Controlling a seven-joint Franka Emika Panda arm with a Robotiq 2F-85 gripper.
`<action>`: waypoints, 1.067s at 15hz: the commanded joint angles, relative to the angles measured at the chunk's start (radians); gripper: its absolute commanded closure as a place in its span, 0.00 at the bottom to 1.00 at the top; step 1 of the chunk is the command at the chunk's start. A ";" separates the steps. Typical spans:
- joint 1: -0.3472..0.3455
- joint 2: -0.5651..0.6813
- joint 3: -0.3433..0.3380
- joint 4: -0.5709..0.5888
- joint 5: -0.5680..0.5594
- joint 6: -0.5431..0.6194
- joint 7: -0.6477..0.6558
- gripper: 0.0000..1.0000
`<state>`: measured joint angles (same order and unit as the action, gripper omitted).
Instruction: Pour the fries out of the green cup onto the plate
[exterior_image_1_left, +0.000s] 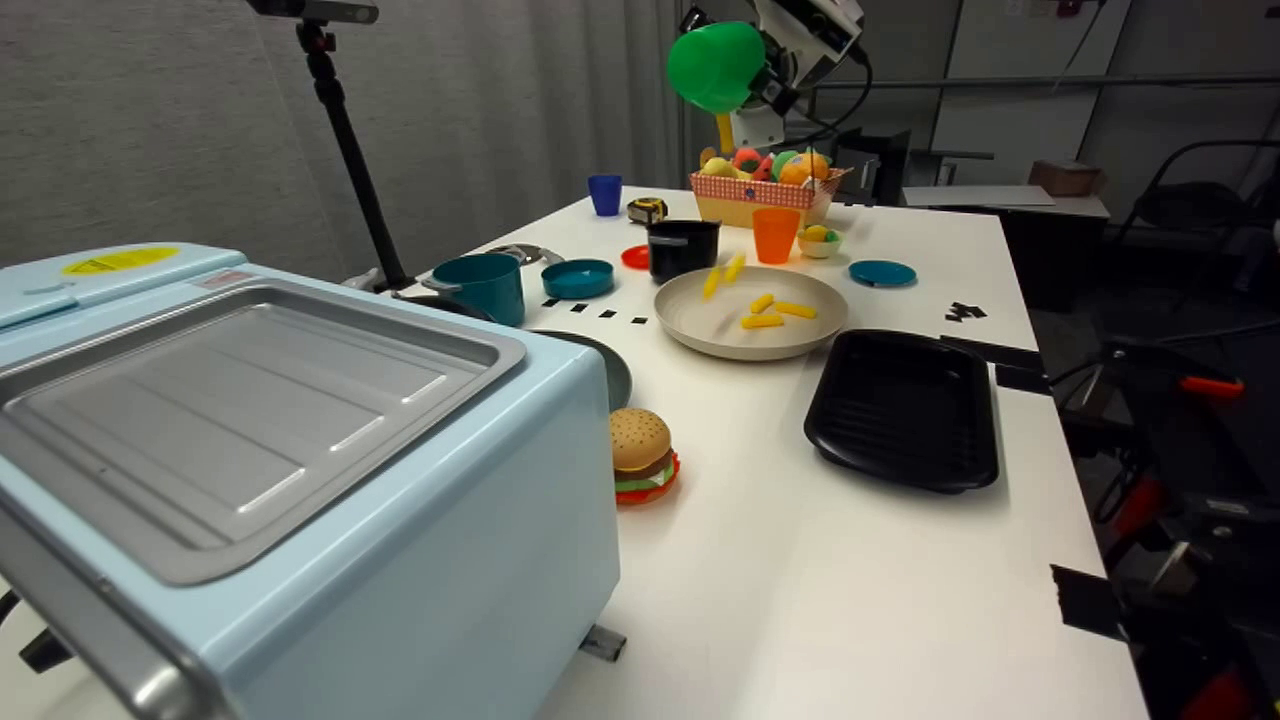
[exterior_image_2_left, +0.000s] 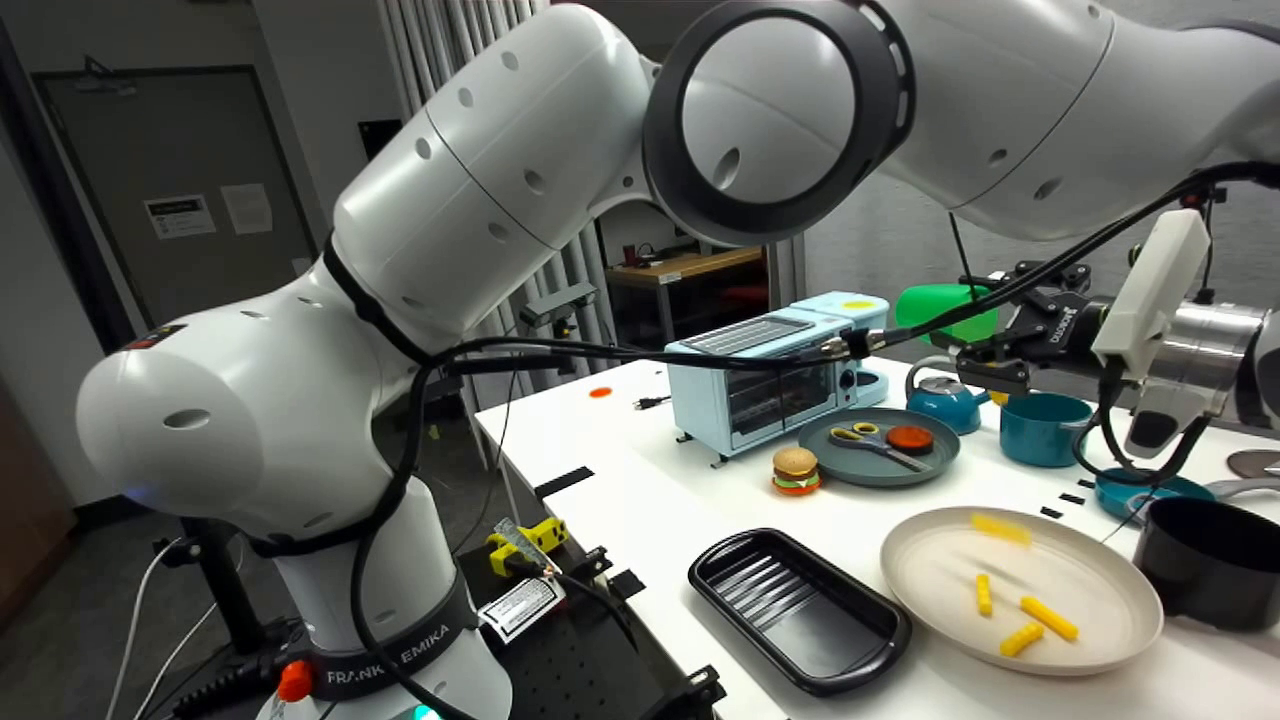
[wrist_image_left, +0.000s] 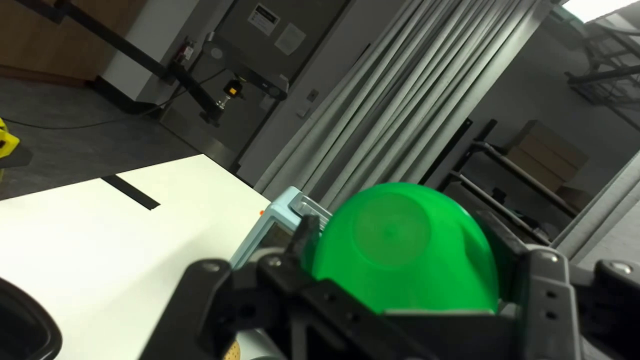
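Hanging over one long white table (exterior_image_1_left: 800, 600), one black two-fingered gripper (wrist_image_left: 402, 235) pinches, above one round shallow cream-white plate (exterior_image_2_left: 1045, 572), one small bright green plastic cup (exterior_image_1_left: 715, 65), tilted between its jaws; three short yellow stick-shaped toy fries (exterior_image_2_left: 1049, 619) lie on the plate, two more blurred fries (exterior_image_1_left: 711, 284) show over it in an exterior view

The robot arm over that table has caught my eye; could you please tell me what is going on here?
A robot arm has its hand closed around a green cup, tipped over above a plate to pour out toy fries. Three lie on the plate, and more show as yellow blurs over it, apparently in mid-fall. Whether any remain inside the cup cannot be seen.
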<state>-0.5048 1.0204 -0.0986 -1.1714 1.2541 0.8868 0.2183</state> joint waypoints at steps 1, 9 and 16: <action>-0.016 0.040 0.005 0.063 0.039 -0.061 0.035 0.47; -0.025 0.049 0.014 0.064 0.093 -0.073 0.026 0.47; -0.006 0.048 -0.011 0.071 0.069 -0.044 0.001 0.47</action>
<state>-0.5105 1.0342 -0.0966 -1.1682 1.3251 0.8795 0.2183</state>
